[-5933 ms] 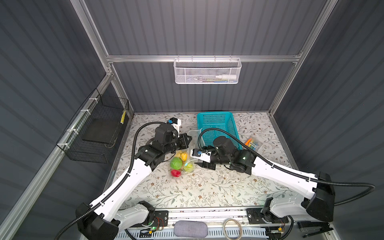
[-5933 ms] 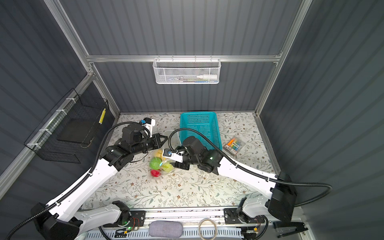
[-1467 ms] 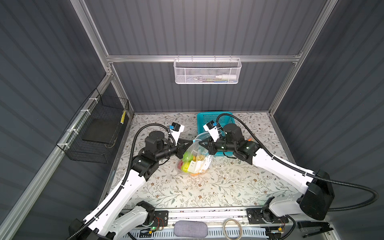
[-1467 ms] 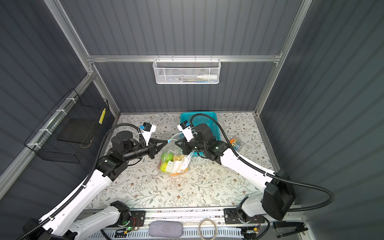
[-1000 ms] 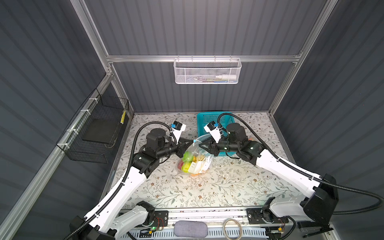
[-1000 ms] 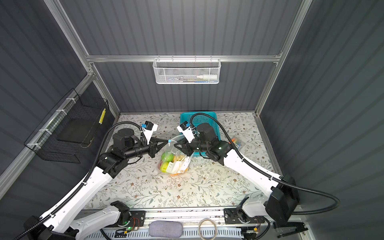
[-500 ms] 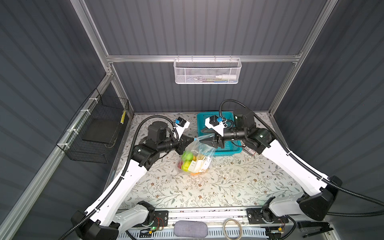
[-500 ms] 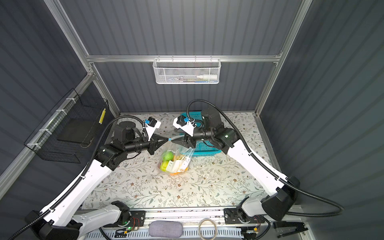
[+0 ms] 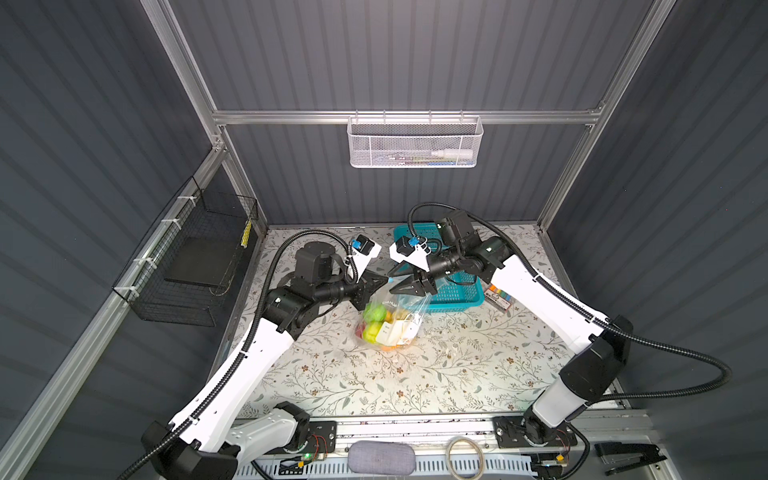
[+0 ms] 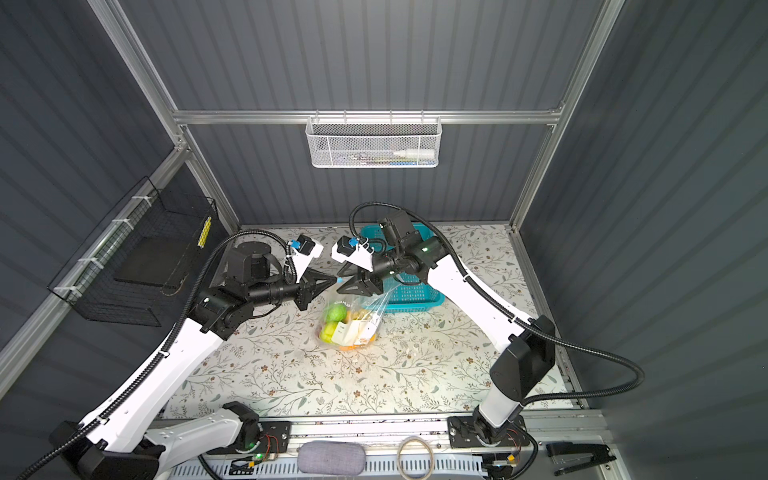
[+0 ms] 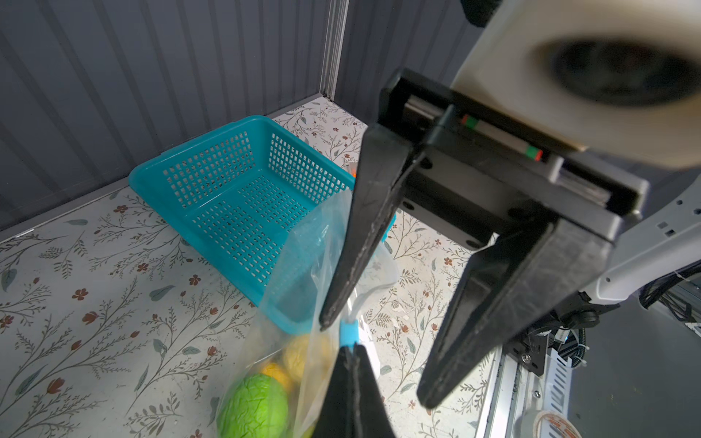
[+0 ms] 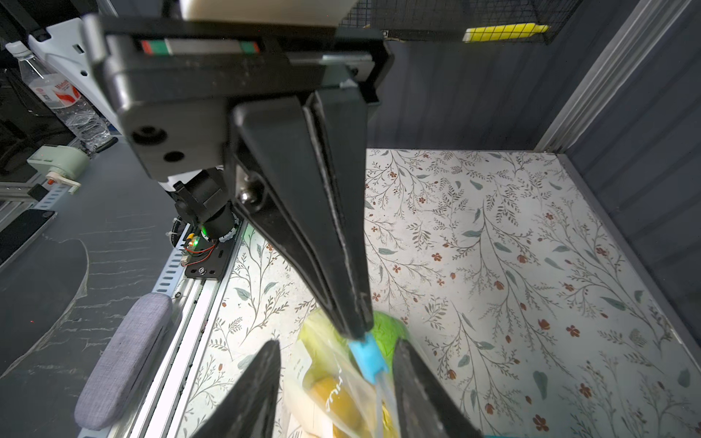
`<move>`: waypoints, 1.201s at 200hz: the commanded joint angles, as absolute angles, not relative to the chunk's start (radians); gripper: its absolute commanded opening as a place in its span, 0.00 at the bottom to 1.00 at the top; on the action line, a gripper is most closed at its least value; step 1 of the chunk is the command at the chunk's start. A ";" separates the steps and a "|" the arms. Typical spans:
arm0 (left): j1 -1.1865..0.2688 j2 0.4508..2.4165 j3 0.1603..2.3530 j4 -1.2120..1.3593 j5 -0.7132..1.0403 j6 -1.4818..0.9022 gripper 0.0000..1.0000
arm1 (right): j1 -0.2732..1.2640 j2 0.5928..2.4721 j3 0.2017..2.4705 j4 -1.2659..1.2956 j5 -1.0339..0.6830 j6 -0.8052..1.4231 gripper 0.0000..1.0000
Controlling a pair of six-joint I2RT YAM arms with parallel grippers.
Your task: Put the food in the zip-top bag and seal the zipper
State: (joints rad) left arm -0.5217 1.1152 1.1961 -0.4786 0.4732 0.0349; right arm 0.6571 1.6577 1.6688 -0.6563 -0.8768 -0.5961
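Half-spread, the right gripper [image 9: 392,284] straddles the zipper [image 12: 367,358]; the left gripper [image 9: 385,280], clamped tight, pinches the zip-top bag [image 9: 405,309].

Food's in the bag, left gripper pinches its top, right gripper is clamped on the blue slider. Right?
No. The right gripper is open, jaws either side of the slider, per the right wrist view. The food is in the bag; left gripper pinches its top.

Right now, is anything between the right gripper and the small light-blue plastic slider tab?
Nothing visible. The light-blue slider tab sits just off the open right gripper; the shut left gripper pinches the clear plastic bag beside it.
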 commanded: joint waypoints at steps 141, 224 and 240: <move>-0.518 1.102 1.219 -0.470 0.500 0.028 0.00 | 0.649 1.697 1.712 -0.674 -0.888 -0.586 0.10; -0.518 1.060 1.184 -0.420 0.346 0.011 0.00 | 0.642 1.642 1.615 -0.626 -0.768 -0.553 0.06; -0.518 1.062 1.186 -0.423 0.344 0.012 0.00 | 0.638 1.641 1.611 -0.629 -0.763 -0.546 0.07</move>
